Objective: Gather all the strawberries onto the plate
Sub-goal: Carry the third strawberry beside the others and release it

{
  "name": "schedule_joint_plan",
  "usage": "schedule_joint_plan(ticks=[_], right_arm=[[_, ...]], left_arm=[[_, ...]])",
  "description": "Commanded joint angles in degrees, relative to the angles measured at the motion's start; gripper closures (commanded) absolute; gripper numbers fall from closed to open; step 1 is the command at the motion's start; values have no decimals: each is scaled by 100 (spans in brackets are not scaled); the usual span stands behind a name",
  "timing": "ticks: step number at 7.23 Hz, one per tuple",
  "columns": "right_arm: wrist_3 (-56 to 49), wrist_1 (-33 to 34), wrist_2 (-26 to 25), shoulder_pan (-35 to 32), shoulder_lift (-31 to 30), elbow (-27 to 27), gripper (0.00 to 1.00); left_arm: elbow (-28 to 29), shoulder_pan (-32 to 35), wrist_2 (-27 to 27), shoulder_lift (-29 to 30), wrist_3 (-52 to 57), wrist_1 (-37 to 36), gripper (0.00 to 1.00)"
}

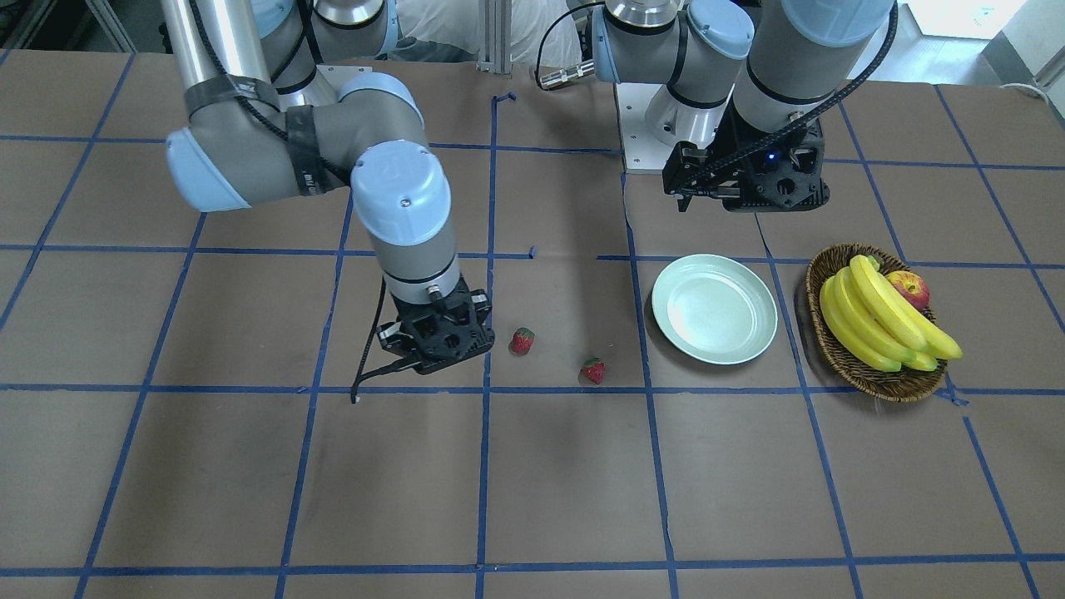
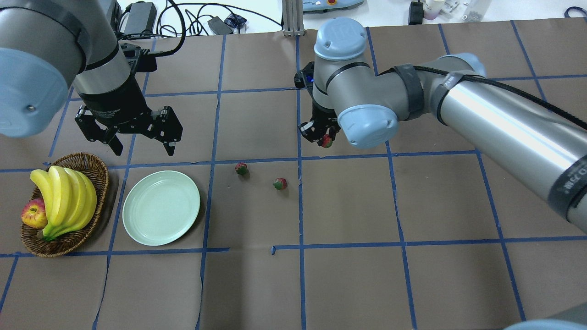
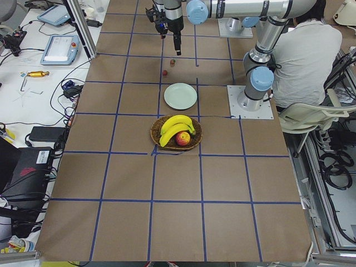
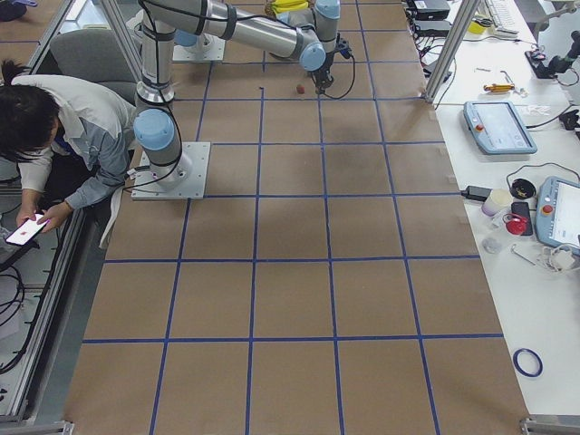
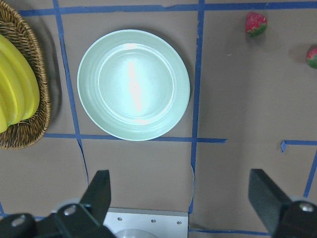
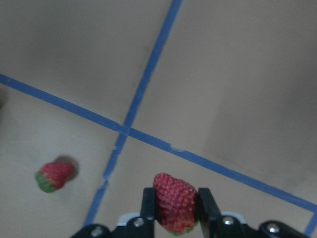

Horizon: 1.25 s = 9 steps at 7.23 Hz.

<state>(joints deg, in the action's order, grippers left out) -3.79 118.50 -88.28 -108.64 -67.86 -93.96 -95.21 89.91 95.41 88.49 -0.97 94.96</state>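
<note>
My right gripper [image 2: 322, 137] is shut on a strawberry [image 2: 326, 141] and holds it above the table; the right wrist view shows the berry [image 6: 173, 196] pinched between the two fingers. Two more strawberries lie on the brown paper: one [image 2: 241, 168] nearer the plate, one [image 2: 280, 184] further from it. They also show in the front view [image 1: 522, 340] [image 1: 593, 370]. The pale mint-green plate [image 2: 161, 207] is empty. My left gripper [image 2: 143, 146] hangs open and empty above the table just beyond the plate, which shows in the left wrist view [image 5: 133, 84].
A wicker basket [image 2: 64, 243] with bananas [image 2: 64, 201] and an apple [image 2: 33, 213] stands right beside the plate, on its outer side. Blue tape lines cross the brown paper. The left arm's base plate [image 5: 146, 223] lies near the plate.
</note>
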Motion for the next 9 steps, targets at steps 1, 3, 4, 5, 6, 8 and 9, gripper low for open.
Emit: schedule_joint_plan(ticks=[1,3,4,5,6,8,9], right_arm=[[930,24,126,-674,516,552,100],[1161,94,477,-965,878,887,100],[1188,164,557,-1001,914,906,100],[1153,182,645,-1080,1010,871,100],[1118,182,646,-1080,1089,836,100],[1065,165,602,-1080,1134,731,100],[1056,173,602,-1080,1134,652,91]], left_arm=[[20,0,-5,-8,9,-3,0],[38,0,-5,-8,0,-21,0],[38,0,-14,-8,0,-21,0],[55,0,-5,-8,0,-21,0],[47,0,-5,-8,0,-21,0],[38,0,-5,-8,0,-21,0],[38,0,-5,-8,0,-21,0]])
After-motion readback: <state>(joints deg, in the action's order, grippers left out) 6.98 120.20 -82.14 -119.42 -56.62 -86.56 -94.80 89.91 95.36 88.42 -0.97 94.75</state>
